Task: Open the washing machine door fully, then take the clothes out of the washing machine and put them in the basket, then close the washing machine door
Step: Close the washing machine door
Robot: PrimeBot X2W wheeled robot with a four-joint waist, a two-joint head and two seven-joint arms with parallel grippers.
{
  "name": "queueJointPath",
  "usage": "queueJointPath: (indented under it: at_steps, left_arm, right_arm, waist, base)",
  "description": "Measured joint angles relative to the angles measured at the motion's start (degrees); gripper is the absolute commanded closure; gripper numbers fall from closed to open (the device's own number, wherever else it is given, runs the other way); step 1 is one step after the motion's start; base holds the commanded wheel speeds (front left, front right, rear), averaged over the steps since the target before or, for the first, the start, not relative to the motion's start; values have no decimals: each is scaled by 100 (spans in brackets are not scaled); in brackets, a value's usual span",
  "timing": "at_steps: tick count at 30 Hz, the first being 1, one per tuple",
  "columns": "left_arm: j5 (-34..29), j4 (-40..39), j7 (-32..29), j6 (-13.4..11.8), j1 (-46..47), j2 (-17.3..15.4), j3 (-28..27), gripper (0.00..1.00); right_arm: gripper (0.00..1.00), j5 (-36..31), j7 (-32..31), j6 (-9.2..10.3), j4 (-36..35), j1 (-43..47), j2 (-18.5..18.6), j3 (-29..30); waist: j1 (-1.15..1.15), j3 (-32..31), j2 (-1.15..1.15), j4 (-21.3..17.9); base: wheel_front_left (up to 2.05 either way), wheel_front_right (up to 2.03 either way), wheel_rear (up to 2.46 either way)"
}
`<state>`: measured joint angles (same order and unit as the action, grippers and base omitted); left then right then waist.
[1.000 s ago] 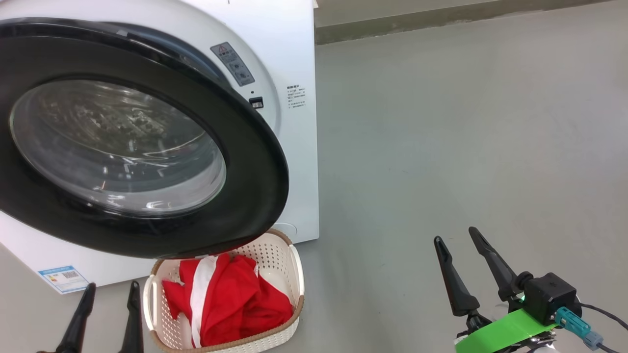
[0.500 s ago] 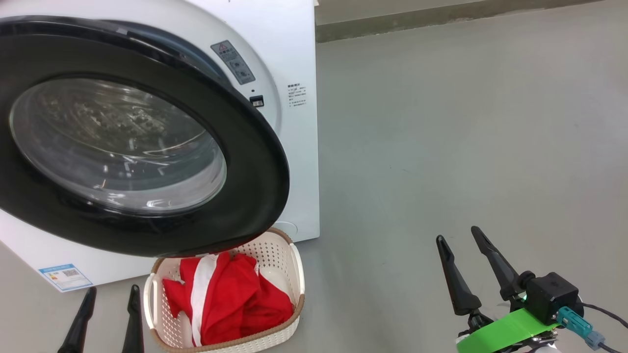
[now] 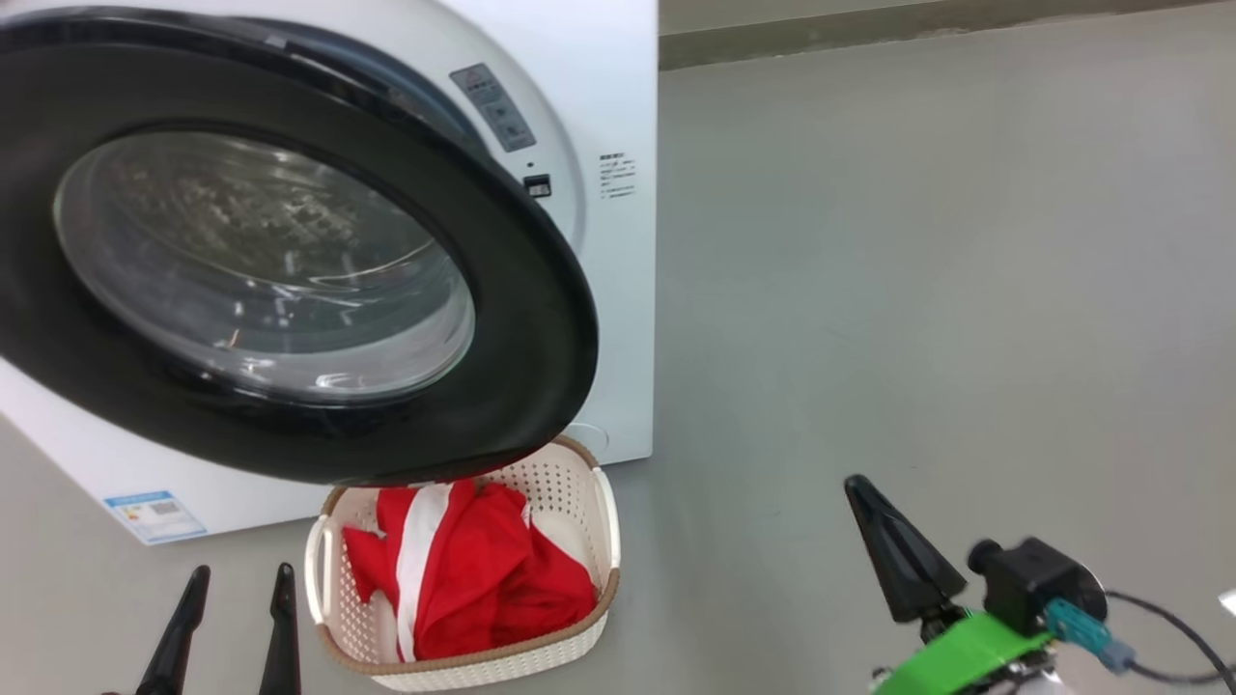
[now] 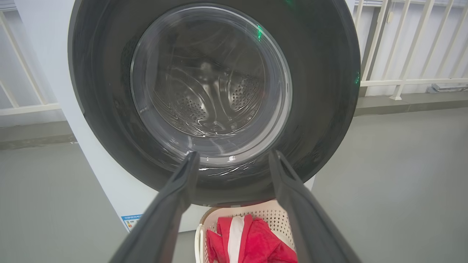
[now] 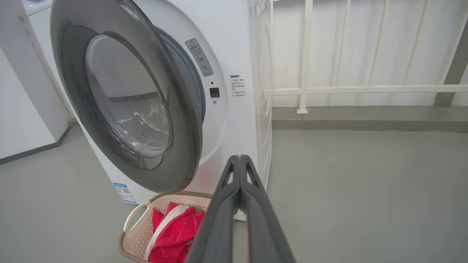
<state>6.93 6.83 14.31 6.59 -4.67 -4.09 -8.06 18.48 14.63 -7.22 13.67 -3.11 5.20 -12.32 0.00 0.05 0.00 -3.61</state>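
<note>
The washing machine door [image 3: 526,319] stands partly open from the white washing machine [image 3: 608,87], its black rim hanging over the basket [image 3: 575,487]. The red clothes [image 3: 483,579] with a white stripe lie in that basket on the floor. My left gripper [image 3: 241,574] is open beside the basket's left side, holding nothing. In the left wrist view its fingers [image 4: 182,182] frame the door's glass [image 4: 208,80], with the clothes [image 4: 256,241] below. My right gripper [image 3: 859,492] is shut and empty, out to the right. The right wrist view shows the door [image 5: 128,102] ajar and the basket [image 5: 135,233].
Bare grey floor [image 3: 917,290] spreads to the right of the machine. A white railing [image 5: 365,88] runs behind it above a low kerb. A white wall [image 5: 22,109] stands left of the machine. A blue sticker [image 3: 154,514] marks the machine's lower front.
My right gripper's fingers have come together from open to shut. The head camera has shifted, so the whole scene sits further right. The left gripper stays open.
</note>
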Motion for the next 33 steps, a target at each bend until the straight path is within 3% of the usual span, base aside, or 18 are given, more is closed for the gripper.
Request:
queueJointPath:
  at_steps: [19,33]
  left_arm:
    - [-89,-137,0,51,463,122,392,0]
    - [-68,-169,0,52,1005,151,652,0]
  right_arm:
    - [100,960,0,0,1668,-2647,110,-1600]
    - [100,1263,0,0,2340,-4052,220,-2030]
  waist:
    - [0,463,0,854]
    - [0,1150,0,1435]
  base:
    - [0,0,0]
    - [0,0,0]
